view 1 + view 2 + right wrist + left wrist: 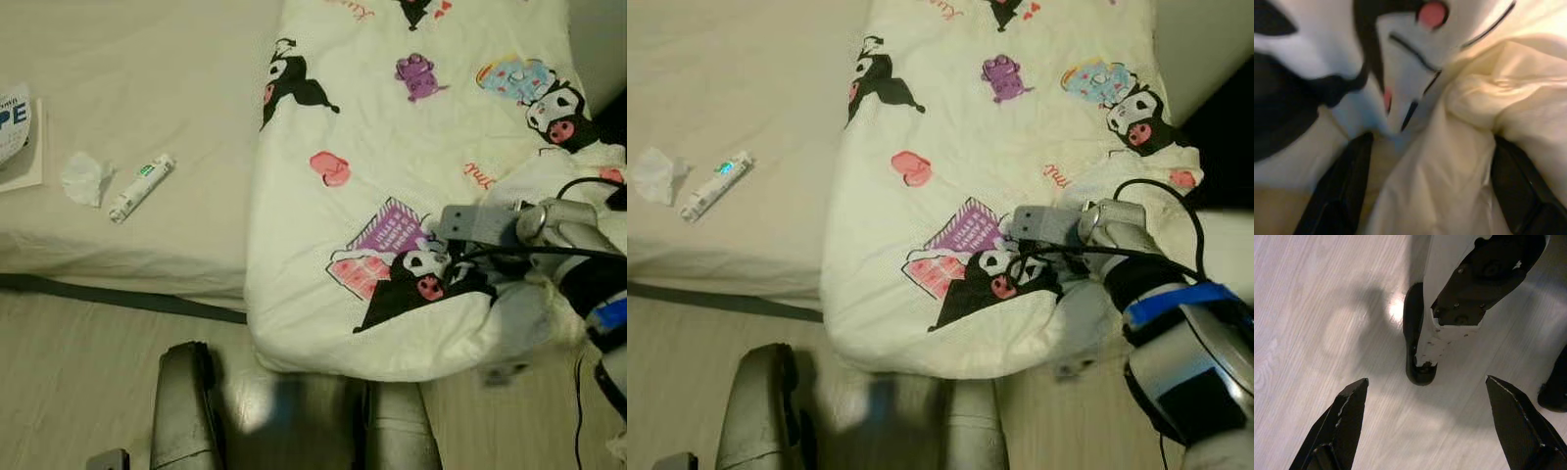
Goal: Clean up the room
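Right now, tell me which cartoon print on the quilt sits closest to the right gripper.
The black-and-white character with the pink nose, beside the purple-and-pink book print, at the quilt's near corner where the right gripper reaches.

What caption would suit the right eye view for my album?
Right tool reaches into a cartoon-print duvet hanging off the bed, toothpaste tube and crumpled tissue nearby.

Lighting: dim, warm indoor. Glare patch on floor; soft shadows beside it. Right wrist view blurred, perhaps motion.
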Robot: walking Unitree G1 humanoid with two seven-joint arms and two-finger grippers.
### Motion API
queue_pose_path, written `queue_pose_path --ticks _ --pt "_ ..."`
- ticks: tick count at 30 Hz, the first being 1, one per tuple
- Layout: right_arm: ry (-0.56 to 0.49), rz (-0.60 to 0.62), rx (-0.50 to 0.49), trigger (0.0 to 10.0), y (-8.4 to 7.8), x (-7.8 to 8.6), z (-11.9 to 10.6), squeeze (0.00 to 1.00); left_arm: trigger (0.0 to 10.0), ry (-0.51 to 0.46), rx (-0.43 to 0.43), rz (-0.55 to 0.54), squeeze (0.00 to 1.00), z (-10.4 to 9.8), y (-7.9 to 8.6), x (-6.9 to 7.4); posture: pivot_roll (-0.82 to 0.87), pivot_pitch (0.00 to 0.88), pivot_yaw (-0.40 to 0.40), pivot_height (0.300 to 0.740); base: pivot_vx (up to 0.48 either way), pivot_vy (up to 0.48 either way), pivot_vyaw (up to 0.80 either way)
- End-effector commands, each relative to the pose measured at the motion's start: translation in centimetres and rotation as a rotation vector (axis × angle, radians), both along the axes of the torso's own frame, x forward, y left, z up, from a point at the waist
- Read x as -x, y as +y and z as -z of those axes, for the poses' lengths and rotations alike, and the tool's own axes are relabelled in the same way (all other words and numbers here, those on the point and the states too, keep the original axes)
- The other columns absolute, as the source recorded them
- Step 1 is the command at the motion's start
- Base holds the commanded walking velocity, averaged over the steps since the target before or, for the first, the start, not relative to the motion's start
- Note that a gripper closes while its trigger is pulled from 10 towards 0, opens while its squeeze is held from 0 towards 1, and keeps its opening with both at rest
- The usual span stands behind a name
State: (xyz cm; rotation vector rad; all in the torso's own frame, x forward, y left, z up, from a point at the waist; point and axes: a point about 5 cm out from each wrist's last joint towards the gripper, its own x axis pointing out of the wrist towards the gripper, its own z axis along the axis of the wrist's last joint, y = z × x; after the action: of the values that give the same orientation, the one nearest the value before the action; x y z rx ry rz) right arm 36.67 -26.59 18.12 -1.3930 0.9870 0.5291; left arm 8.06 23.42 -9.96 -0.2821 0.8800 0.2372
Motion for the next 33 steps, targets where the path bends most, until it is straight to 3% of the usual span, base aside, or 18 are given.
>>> queue_pose_path --ticks 1,2,3,4,7,10,12,13,15,16,21,23,27,31,32,33 --pt "0.138 -0.062 -0.086 10.0 0.6 1.1 0.1 0.0 10.0 0.058 0.134 0.114 0.0 1.1 -4.4 1.1 -0.15 0.261 -0.092 0.535 0.0 0.0 0.0" --pt "0.186 -0.116 -0.192 10.0 2.0 1.6 -0.5 0.0 10.0 0.059 0.134 0.114 0.0 1.1 -4.4 1.1 -0.15 0.261 -0.092 0.535 0.0 0.0 0.0" --pt "0.186 -0.116 -0.192 10.0 2.0 1.6 -0.5 0.0 10.0 0.059 0.134 0.114 0.0 1.1 -4.4 1.1 -0.15 0.261 -0.092 0.535 0.0 0.0 0.0" --pt "0.223 -0.153 -0.28 10.0 3.1 2.1 -1.1 0.0 10.0 0.06 0.134 0.114 0.0 1.1 -4.3 1.0 -0.15 0.259 -0.089 0.535 0.0 0.0 0.0" --pt "0.249 -0.203 -0.351 10.0 4.3 2.2 -2.3 0.0 10.0 0.058 0.134 0.113 0.0 1.1 -4.3 0.9 -0.15 0.254 -0.088 0.535 0.0 0.0 0.0" --pt "0.247 -0.217 -0.324 10.0 4.1 2.3 -3.1 0.0 10.0 0.055 0.133 0.11 0.0 1.0 -4.2 0.8 -0.15 0.251 -0.088 0.535 0.0 0.0 0.0" --pt "0.232 -0.209 -0.221 10.0 2.9 2.4 -3.8 0.0 10.0 0.052 0.132 0.108 0.0 1.0 -4.2 0.7 -0.15 0.249 -0.089 0.535 0.0 0.0 0.0" --pt "0.232 -0.209 -0.221 10.0 2.9 2.4 -3.8 0.0 10.0 0.052 0.132 0.108 0.0 1.0 -4.2 0.7 -0.15 0.249 -0.089 0.535 0.0 0.0 0.0" --pt "0.184 -0.135 -0.068 10.0 0.1 2.5 -4.5 0.0 10.0 0.051 0.133 0.105 0.0 1.0 -4.2 0.6 -0.16 0.246 -0.092 0.535 0.0 0.0 0.0" --pt "0.181 -0.104 -0.036 10.0 -0.8 2.6 -4.7 0.0 10.0 0.05 0.133 0.103 0.0 1.0 -4.2 0.5 -0.17 0.246 -0.097 0.535 0.0 0.0 0.0" --pt "0.235 -0.032 -0.01 10.0 -2.8 3.8 -4.2 0.0 10.0 0.058 0.139 0.107 0.0 1.1 -4.4 0.7 -0.19 0.246 -0.099 0.535 0.0 0.0 0.0" --pt "0.316 -0.008 0.017 10.0 -4.3 5.1 -3.7 0.0 10.0 0.07 0.144 0.111 0.0 1.1 -4.5 0.9 -0.19 0.257 -0.095 0.535 0.0 0.0 0.0" --pt "0.324 -0.022 0.003 10.0 -4.1 5.2 -4.1 0.0 10.0 0.07 0.143 0.117 0.0 1.1 -4.5 0.8 -0.19 0.26 -0.098 0.535 0.0 0.0 0.0" --pt "0.23 -0.044 0.006 10.0 -3.5 4.1 -5.9 0.0 10.0 0.059 0.13 0.114 0.0 1.0 -4.0 0.4 -0.18 0.26 -0.1 0.535 0.0 0.0 0.0" --pt "0.222 -0.07 -0.071 10.0 -2.6 3.8 -6.0 0.0 10.0 0.056 0.127 0.113 0.0 0.9 -3.8 0.3 -0.17 0.243 -0.101 0.535 0.0 0.0 0.0" --pt "0.222 -0.07 -0.071 10.0 -2.6 3.8 -6.0 0.0 10.0 0.056 0.127 0.113 0.0 0.9 -3.8 0.3 -0.17 0.243 -0.101 0.535 0.0 0.0 0.0"
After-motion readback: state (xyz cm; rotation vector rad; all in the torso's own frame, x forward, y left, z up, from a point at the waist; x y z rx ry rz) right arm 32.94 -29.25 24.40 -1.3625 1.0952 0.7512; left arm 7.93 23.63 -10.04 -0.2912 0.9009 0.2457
